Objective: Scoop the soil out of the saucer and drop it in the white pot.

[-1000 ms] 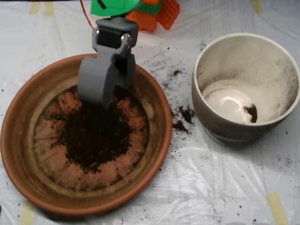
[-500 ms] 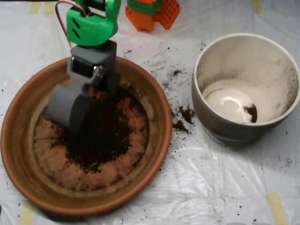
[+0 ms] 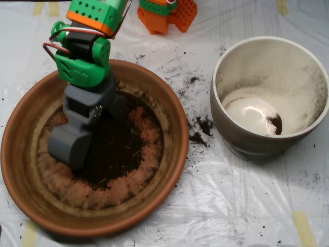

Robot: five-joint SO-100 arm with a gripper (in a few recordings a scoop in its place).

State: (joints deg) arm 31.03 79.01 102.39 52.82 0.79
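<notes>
The grey pincer (image 3: 72, 146) is down inside the saucer (image 3: 23, 128), its rounded shell pressed at the left edge of the soil (image 3: 115, 149); from above its two halves show, parted, but whether any soil is inside it cannot be told. Its lower tip sits on or just above the ridged saucer floor, with the dark heap touching it on the right. The green and orange arm (image 3: 85, 56) reaches in from the top, crossing the saucer's far rim just above the pincer. To the pincer's left there is a strip of bare terracotta floor and then the rising saucer wall, quite near; below it, more bare ridged floor before the near rim; to its right, the soil fills the middle of the dish, and beyond that a ring of dusty floor leads to the right rim. Well to the right of the pincer, outside the saucer, stands the white pot (image 3: 247, 141), apart from the saucer's rim with a gap of desk (image 3: 216, 206) between them. The pot holds a small dark clump of soil low on its right inside, and its inner wall is smudged brown. Spilled crumbs (image 3: 200, 131) lie in that gap and up toward the top, on the crinkled clear sheet that covers the desk. An orange block (image 3: 169, 13) sits at the top edge, right of the arm.
</notes>
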